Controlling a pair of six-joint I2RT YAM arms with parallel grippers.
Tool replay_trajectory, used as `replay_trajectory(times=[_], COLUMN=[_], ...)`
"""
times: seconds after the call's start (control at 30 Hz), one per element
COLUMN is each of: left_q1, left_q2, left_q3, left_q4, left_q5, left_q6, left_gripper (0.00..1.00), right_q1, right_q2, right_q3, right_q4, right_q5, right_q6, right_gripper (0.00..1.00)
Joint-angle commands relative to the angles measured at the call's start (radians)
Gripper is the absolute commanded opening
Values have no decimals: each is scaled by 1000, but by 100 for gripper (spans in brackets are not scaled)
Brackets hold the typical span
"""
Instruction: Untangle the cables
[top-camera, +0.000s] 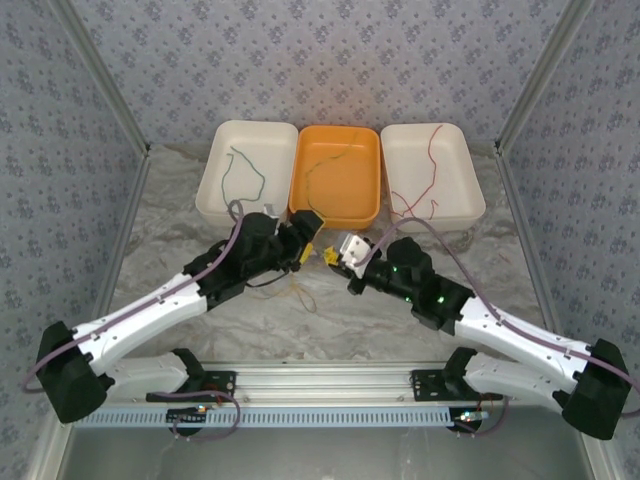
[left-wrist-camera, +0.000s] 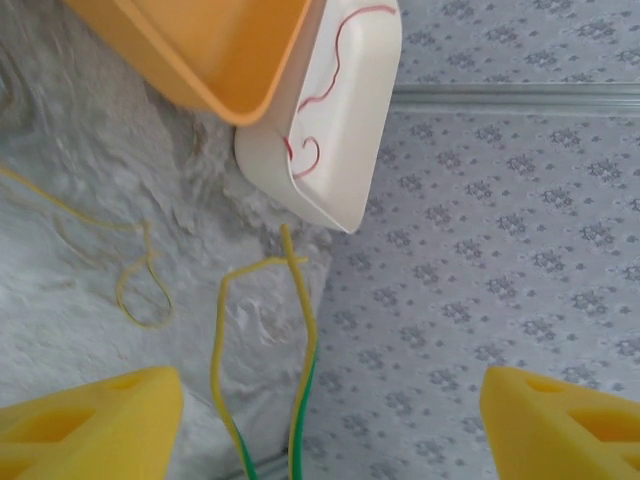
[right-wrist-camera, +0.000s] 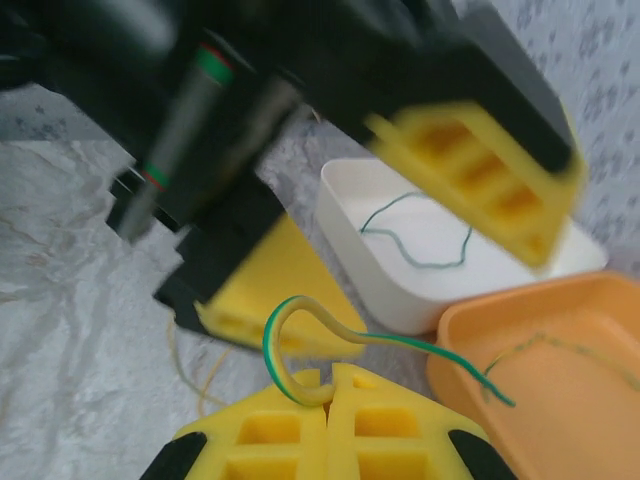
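The right gripper (right-wrist-camera: 328, 385) was clamped on a striped cable (right-wrist-camera: 272, 352), yellow and green, which arched up out of the pads in a springy loop. Just beyond it the left gripper (left-wrist-camera: 330, 400) stood released, its fingers (right-wrist-camera: 270, 300) wide to either side of that same cable and touching nothing. The two grippers met high over the table (top-camera: 160, 250), in front of the orange tray (top-camera: 340, 215).

Beside the striped cable, a thinner yellow cable (left-wrist-camera: 121, 295) lay loose on the table in a small loop. Whether the two crossed could not be told.

Farther back, a green cable (top-camera: 240, 160) lay in the left white tray (top-camera: 215, 170), a yellow-green cable (top-camera: 330, 160) in the orange one, and a red cable (top-camera: 432, 160) in the right white tray (top-camera: 465, 190).

These cables looked nearly weightless and limp, yet wiry enough to keep their kinks. Being so thin and smooth, one would likely slide through the pads unless pinched squarely. The best hold seemed a free stretch near an end, away from any crossing, and a hard pull risked tightening a snag.
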Motion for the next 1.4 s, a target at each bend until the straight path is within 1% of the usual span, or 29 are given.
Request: replay_trajectory(times=[0.0,0.07,0.17,0.37,0.47,0.53,0.63,0.67,0.73,0.8,0.87,0.9,0.97,1.0,1.07,1.1,1.17,1.27,1.37], left_q1=[-11,-11,-4,3,4,3,8,12,17,21,20,14,-11,-30,-57,-77,-106,-119,-128], left_q2=[31,29,18,7,0,-11,-44,-58,-93,-118,-126,-125,-116,-114,-114,-119,-128,-155,-200], left_q3=[38,40,36,31,39,41,48,52,67,104,160,186,240,250,247,237,217,156,84], left_q4=[10,-16,-31,-53,-84,-97,-147,-165,-211,-257,-294,-293,-314,-284,-220,-167,-102,8,119], left_q5=[92,78,59,30,12,-2,-47,-66,-114,-159,-198,-215,-271,-295,-319,-336,-373,-393,-427], left_q6=[-113,-103,-89,-70,-58,-53,-36,-24,6,62,153,219,324,399,488,552,628,682,702], left_gripper=[75,72,62,32,21,16,2,0,0,0,0,0,0,0,0,0,0,0,0], right_q1=[56,79,103,126,133,137,144,147,149,150,146,147,141,136,131,124,118,105,80], right_q2=[-2,-4,-3,2,1,0,-3,-7,-12,4,46,77,134,165,223,249,289,334,358], right_q3=[-32,-34,-33,-38,-40,-43,-44,-44,-33,8,65,98,147,171,218,238,282,330,366], right_q4=[141,139,132,112,102,89,57,42,-18,-126,-282,-354,-458,-502,-562,-583,-614,-637,-643], right_q5=[165,188,203,218,229,231,243,248,258,301,320,331,314,280,250,209,137,45,-65], right_q6=[-157,-198,-226,-239,-238,-239,-229,-217,-178,-83,6,58,155,207,295,332,388,454,490], right_gripper=[0,0,0,0,0,0,0,0,0,0,0,0,0,0,0,0,0,0,0])
